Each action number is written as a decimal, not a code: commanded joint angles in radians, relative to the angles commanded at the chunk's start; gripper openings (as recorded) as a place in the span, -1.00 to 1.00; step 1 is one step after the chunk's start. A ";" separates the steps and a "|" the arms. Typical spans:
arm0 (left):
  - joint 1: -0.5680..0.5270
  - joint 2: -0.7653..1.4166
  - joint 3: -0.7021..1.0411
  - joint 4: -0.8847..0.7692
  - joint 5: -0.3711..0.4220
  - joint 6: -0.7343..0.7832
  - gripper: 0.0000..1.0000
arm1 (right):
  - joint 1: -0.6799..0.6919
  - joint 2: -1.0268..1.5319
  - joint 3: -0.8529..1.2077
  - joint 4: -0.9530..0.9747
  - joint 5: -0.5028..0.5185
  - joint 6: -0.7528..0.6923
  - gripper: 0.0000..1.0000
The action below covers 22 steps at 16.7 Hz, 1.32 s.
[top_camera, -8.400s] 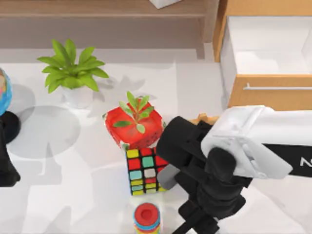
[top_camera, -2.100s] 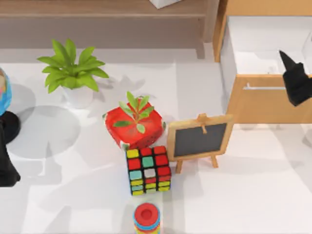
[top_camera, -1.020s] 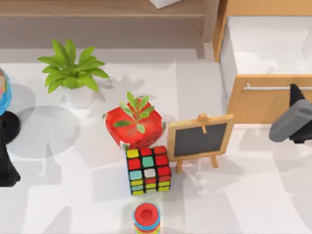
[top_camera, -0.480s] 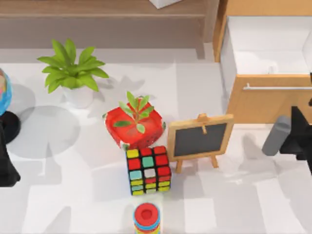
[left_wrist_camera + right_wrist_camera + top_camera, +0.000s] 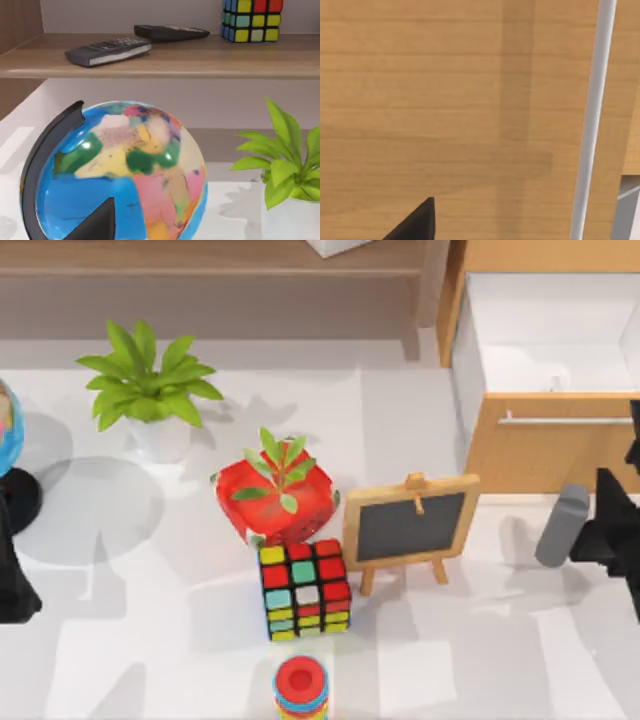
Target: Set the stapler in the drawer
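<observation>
Stapler [image 5: 553, 383]: a faint, small white shape on the white floor of the open drawer [image 5: 540, 445], in the upper right of the top view, close behind the tan front; it is too small to make out more. The right claw [image 5: 612, 535] is a black form at the right edge of the frame, below the drawer front and apart from it, with nothing seen in its grip; whether it is spread or pressed together I cannot tell. Just beside it on the left, a grey rounded piece of the arm [image 5: 562, 525] stands over the worktop [image 5: 480, 640]. The right wrist view faces the drawer's wood front at close range, with the silver bar handle [image 5: 592, 125] running across it.

Left of the claw stands a small chalkboard easel [image 5: 410, 525], then a colourful cube [image 5: 304, 589], a red strawberry-shaped pot [image 5: 275, 500] and a red ring stack [image 5: 301, 687] at the bottom edge. A green plant [image 5: 148, 390] in a white pot sits upper left.

The left claw [image 5: 15, 585] rests at the left edge, near a globe [image 5: 120, 170]; its state I cannot tell. Behind the globe, a wooden shelf [image 5: 165, 62] carries two remotes [image 5: 107, 51] and a second cube [image 5: 251, 19].
</observation>
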 joint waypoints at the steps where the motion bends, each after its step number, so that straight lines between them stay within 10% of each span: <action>1: 0.000 0.000 0.000 0.000 0.000 0.000 1.00 | 0.000 0.000 0.000 0.000 0.000 0.000 1.00; 15: 0.000 0.000 0.000 0.000 0.000 0.000 1.00 | -0.038 0.016 0.094 -0.077 -0.038 0.000 1.00; 22: 0.000 0.000 0.000 0.000 0.000 0.000 1.00 | -0.038 0.016 0.094 -0.077 -0.038 0.000 -0.06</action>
